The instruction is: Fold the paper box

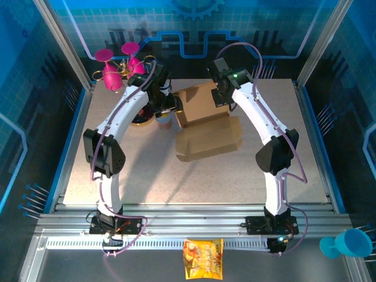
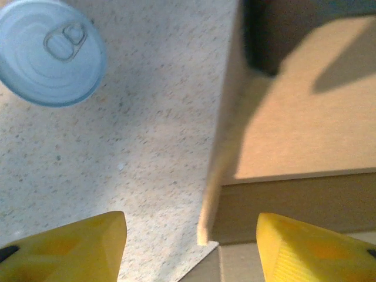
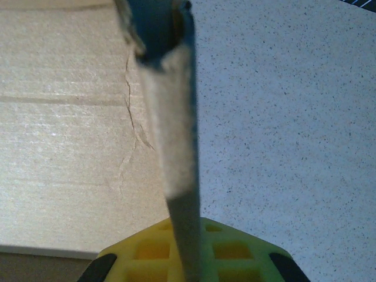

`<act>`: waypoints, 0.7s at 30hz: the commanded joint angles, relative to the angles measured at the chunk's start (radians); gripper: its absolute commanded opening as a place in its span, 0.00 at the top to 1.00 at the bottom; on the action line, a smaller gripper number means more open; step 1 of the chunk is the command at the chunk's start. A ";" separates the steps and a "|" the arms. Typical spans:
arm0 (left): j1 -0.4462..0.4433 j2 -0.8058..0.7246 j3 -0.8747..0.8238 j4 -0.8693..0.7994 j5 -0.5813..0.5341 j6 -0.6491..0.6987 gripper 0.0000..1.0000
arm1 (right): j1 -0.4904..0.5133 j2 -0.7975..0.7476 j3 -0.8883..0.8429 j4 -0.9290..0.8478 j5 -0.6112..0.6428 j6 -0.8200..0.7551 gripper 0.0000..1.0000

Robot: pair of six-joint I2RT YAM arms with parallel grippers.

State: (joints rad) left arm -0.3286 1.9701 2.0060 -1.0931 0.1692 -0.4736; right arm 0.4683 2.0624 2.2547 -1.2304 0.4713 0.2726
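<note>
Where the right jaws close together, their yellow fingers point(image 3: 229, 252) pinch a thin upright wall of the plain brown die-cut cardboard paper box point(image 3: 173, 147), which the right wrist view shows edge-on. A creased flat panel of the box lies on one side of the wall, and the pale speckled bench point(image 3: 282, 117) shows on the other.

The left jaws stand apart. One yellow finger point(image 2: 70, 247) is over the bench and the other is over the cardboard, with the end of the box's left wall point(image 2: 214, 176) between them. Neither finger visibly touches the wall. Just beyond them a light blue pull-tab can point(image 2: 50, 50) stands on the bench, close to the box but apart from it.

From above, the paper box point(image 1: 205, 138) sits in the middle of the far half of the bench point(image 1: 147, 176). Its raised walls are at the far end and a flat panel spreads toward the near side. The left jaws are at its far-left corner and the right jaws at its far-right corner.

Pink plastic goblets point(image 1: 117, 67) stand at the far left. An orange snack bag point(image 1: 203, 258) lies on the near metal rail, and a blue plastic goblet point(image 1: 346, 244) sits at the near right.
</note>
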 commanded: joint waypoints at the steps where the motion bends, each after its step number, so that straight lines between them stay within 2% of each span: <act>1: 0.026 -0.107 -0.084 0.140 0.072 -0.037 0.38 | -0.003 -0.034 0.002 -0.010 0.019 0.013 1.00; 7: 0.035 -0.094 -0.157 0.197 0.125 -0.056 0.39 | -0.007 -0.022 0.030 -0.027 0.009 0.017 1.00; 14: 0.027 -0.043 -0.128 0.225 0.058 -0.042 0.40 | -0.010 -0.021 0.040 -0.032 -0.018 0.021 1.00; 21: 0.000 0.007 -0.101 0.247 -0.020 -0.010 0.47 | -0.016 -0.021 0.042 -0.033 -0.044 0.028 1.00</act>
State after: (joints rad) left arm -0.3199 1.9488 1.8690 -0.8616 0.2012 -0.4988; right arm 0.4633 2.0624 2.2654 -1.2419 0.4500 0.2813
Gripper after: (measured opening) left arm 0.536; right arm 0.079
